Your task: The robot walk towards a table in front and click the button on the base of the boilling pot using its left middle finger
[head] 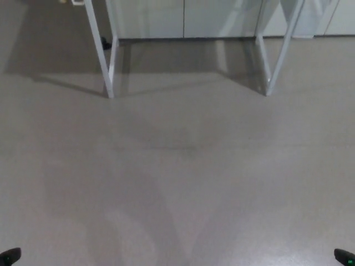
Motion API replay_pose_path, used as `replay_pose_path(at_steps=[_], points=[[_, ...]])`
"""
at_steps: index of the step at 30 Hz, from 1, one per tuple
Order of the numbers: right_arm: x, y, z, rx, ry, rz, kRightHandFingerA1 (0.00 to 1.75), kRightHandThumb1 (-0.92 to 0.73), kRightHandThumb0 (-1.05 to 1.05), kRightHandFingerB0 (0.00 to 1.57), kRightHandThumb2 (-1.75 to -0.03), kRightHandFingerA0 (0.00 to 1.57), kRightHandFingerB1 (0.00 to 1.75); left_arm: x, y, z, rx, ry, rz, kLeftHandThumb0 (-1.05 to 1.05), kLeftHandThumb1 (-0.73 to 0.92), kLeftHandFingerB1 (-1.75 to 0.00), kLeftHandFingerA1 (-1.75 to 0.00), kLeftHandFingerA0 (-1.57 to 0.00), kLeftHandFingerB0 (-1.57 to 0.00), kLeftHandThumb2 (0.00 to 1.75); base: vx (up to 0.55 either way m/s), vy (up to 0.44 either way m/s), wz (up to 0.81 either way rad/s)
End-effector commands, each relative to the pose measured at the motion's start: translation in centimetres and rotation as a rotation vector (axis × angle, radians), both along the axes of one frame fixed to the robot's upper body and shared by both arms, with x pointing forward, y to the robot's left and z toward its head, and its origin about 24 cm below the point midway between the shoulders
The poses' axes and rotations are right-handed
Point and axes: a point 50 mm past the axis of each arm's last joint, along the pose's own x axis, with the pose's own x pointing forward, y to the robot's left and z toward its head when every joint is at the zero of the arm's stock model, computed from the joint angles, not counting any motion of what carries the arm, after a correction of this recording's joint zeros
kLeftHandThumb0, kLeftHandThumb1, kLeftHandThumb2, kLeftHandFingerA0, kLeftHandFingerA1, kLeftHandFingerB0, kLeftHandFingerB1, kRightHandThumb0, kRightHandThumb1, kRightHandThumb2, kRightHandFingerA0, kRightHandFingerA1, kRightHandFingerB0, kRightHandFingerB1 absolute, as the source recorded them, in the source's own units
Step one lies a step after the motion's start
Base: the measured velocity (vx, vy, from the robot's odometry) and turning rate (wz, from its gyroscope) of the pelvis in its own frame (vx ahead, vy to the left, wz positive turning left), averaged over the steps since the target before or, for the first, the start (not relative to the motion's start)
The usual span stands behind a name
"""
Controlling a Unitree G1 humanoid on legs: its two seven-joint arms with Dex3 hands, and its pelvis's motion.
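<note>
Floor [183, 166] fills almost the whole head view: a plain, pale grey-beige surface with soft shadows spreading across it. Along the top edge we see the lower parts of a table: two pairs of thin white metal legs, the left table legs [106, 61] and the right table legs [275, 55], each pair slanting to meet the floor, with dark shadows stretching leftward behind them. Behind the legs runs a row of pale cabinet fronts [183, 16] against the far wall. The tabletop itself is above the frame, so we cannot see the boiling pot or its button from here. At the bottom left corner only a small black tip of the left hand [9, 256] shows, and at the bottom right corner a similar black tip of the right hand [345, 257] with a tiny green light on it; too little shows for us to tell whether either hand's grasp is loose or closed
</note>
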Motion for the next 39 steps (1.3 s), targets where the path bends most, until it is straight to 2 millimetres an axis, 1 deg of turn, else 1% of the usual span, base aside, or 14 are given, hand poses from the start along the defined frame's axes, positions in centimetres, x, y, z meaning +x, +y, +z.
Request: replay_pose_path(at_steps=[1,5,7,9,10,11,13,16,19,20,24,33,38,39], points=[[-0.9,-0.2,-0.2,-0.012,0.008,0.002,0.61,-0.39,-0.13,0.15,-0.85,0.39,0.50,-0.7,0.8,0.2,0.037,0.003,-0.010,-0.07,0.59,-0.30,-0.37,-0.31,-0.21,0.57,0.30,0.357,-0.44],[-2.3,-0.3,-0.6,-0.014,0.033,0.010,0.60,-0.40,-0.13,0.15,-0.86,0.37,0.50,-1.9,0.7,-0.1,0.033,0.029,-0.017,-0.05,0.60,-0.29,-0.37,-0.29,-0.19,0.57,0.26,0.178,0.06],[-2.3,-0.3,-0.6,-0.014,0.033,0.010,0.60,-0.40,-0.13,0.15,-0.86,0.37,0.50,-1.9,0.7,-0.1,0.031,0.028,-0.017,-0.05,0.60,-0.29,-0.37,-0.29,-0.19,0.57,0.23,0.046,0.10],[-4.1,-0.2,-1.3,0.000,0.074,-0.016,0.60,-0.40,-0.11,0.16,-0.86,0.37,0.50,-3.4,0.8,-0.7,0.047,0.082,-0.032,-0.08,0.58,-0.30,-0.37,-0.31,-0.19,0.58,0.22,-0.009,0.08],[-4.7,-0.2,-1.4,-0.014,0.088,-0.008,0.60,-0.40,-0.10,0.16,-0.86,0.37,0.50,-3.7,0.7,-0.9,0.034,0.081,-0.030,-0.04,0.60,-0.30,-0.39,-0.30,-0.18,0.57,0.23,-0.053,0.02],[-5.0,-0.2,-1.5,-0.012,0.093,-0.011,0.60,-0.40,-0.10,0.16,-0.86,0.38,0.50,-3.9,0.7,-1.0,0.059,0.093,-0.048,-0.05,0.42,-0.46,-0.55,-0.25,-0.08,0.87,0.25,-0.096,0.07],[-5.0,-0.2,-1.5,-0.012,0.093,-0.011,0.60,-0.40,-0.10,0.16,-0.86,0.38,0.50,-3.9,0.7,-1.0,0.062,0.093,-0.051,-0.05,0.42,-0.46,-0.55,-0.25,-0.08,0.87,0.20,-0.144,0.16],[-6.9,-0.2,-1.9,-0.013,0.128,-0.013,0.60,-0.41,-0.09,0.15,-0.86,0.37,0.50,-5.6,0.7,-1.4,0.055,0.119,-0.045,-0.04,0.41,-0.46,-0.54,-0.25,-0.09,0.86,0.28,-0.235,-0.22],[-7.0,-0.2,-1.9,-0.014,0.128,-0.013,0.60,-0.41,-0.09,0.15,-0.86,0.37,0.50,-5.7,0.7,-1.4,0.054,0.119,-0.045,-0.04,0.41,-0.46,-0.54,-0.25,-0.09,0.86,0.19,-0.236,0.09],[-7.1,0.0,-2.0,-0.028,0.131,-0.003,0.60,-0.40,-0.12,0.16,-0.85,0.39,0.50,-5.8,0.8,-1.5,0.112,0.152,-0.091,-0.12,0.40,-0.45,-0.54,-0.28,-0.08,0.85,0.11,-0.112,-0.02],[-7.0,0.2,-1.8,-0.040,0.122,0.014,0.59,-0.38,-0.17,0.15,-0.85,0.37,0.50,-5.8,0.8,-1.5,0.116,0.152,-0.085,-0.11,0.39,-0.46,-0.56,-0.32,-0.10,0.85,0.16,-0.044,-0.08],[-7.4,0.5,-1.5,-0.032,0.118,0.022,0.58,-0.39,-0.16,0.14,-0.85,0.34,0.49,-6.0,0.8,-1.7,0.082,0.151,-0.054,-0.08,0.40,-0.46,-0.54,-0.28,-0.10,0.85,0.21,0.172,-0.03],[-7.9,0.2,-2.2,-0.036,0.162,0.001,0.59,-0.39,-0.15,0.15,-0.85,0.36,0.49,-6.4,0.8,-1.8,0.098,0.170,-0.065,-0.09,0.39,-0.46,-0.55,-0.31,-0.10,0.84,0.17,0.077,0.05],[-9.0,0.4,-2.1,-0.022,0.167,-0.007,0.61,-0.39,-0.14,0.15,-0.85,0.40,0.50,-7.4,0.8,-1.9,0.081,0.186,-0.063,-0.09,0.39,-0.47,-0.55,-0.30,-0.12,0.85,0.20,-0.013,0.08]])
